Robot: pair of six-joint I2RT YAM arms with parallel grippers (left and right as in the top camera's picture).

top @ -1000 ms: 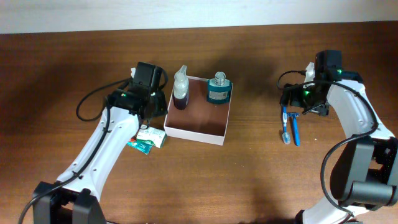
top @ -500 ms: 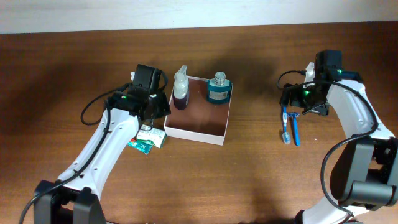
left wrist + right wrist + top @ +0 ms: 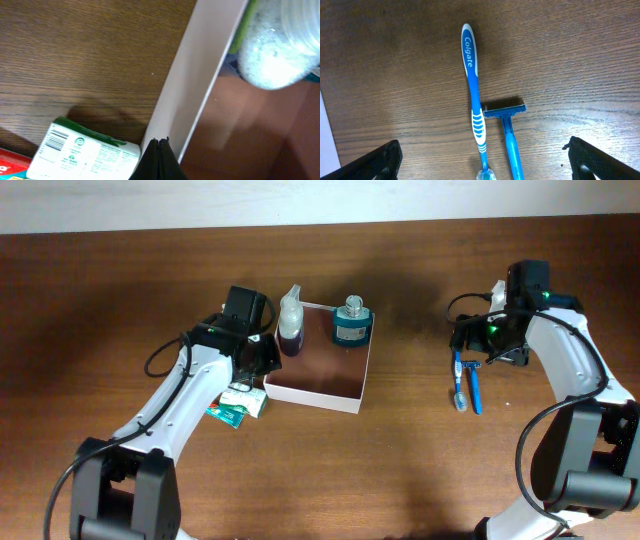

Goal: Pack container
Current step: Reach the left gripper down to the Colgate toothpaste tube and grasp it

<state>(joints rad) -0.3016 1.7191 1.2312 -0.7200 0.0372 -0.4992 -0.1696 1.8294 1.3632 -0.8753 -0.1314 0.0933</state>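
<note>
The container (image 3: 312, 398) is a square shallow box with white walls and a reddish-brown floor, in the middle. A clear spray bottle (image 3: 290, 325) and a teal mouthwash bottle (image 3: 351, 323) stand at its far side. My left gripper (image 3: 262, 362) is shut and empty, its tips (image 3: 159, 143) right at the container's left wall (image 3: 200, 75). My right gripper (image 3: 497, 340) is open and empty above a blue toothbrush (image 3: 474, 90) and a blue razor (image 3: 509, 135), which lie side by side on the table; its fingers (image 3: 485, 159) straddle both.
A white and green packet (image 3: 240, 402) lies on the table just left of the container, beside my left fingers (image 3: 85, 152). The toothbrush (image 3: 459, 380) and razor (image 3: 474, 388) lie to the right of the container, apart from it.
My left gripper has moved right, closer to the container's left wall. The right arm and the objects have not moved.
</note>
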